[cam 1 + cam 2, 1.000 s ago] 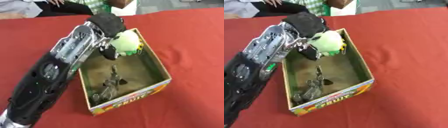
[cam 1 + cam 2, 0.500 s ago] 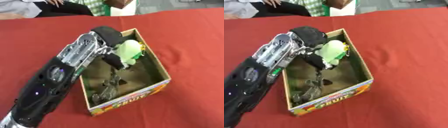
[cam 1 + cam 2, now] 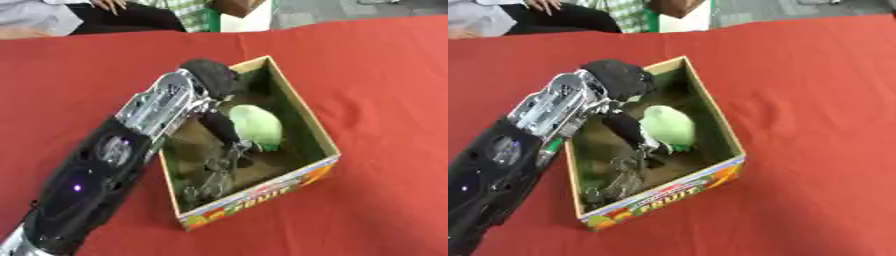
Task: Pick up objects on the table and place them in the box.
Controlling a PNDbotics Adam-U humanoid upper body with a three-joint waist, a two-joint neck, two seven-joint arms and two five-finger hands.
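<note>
Red cloth is covering the worktop [image 3: 385, 75], with an open cardboard box printed with fruit pictures [image 3: 671, 192] sitting on it, near the middle. Robot's left arm is coming in from the lower left, its black left hand [image 3: 223, 127] reaching down inside the box. Pale green rounded soft object [image 3: 256, 126] is lying in the box, toward the far right side, right against the hand's fingers. Those fingers are opening and only touching it, not curling round it. Dark grey metallic-looking item [image 3: 623, 177] is lying on the box floor at the near left end. Right hand is not showing.
</note>
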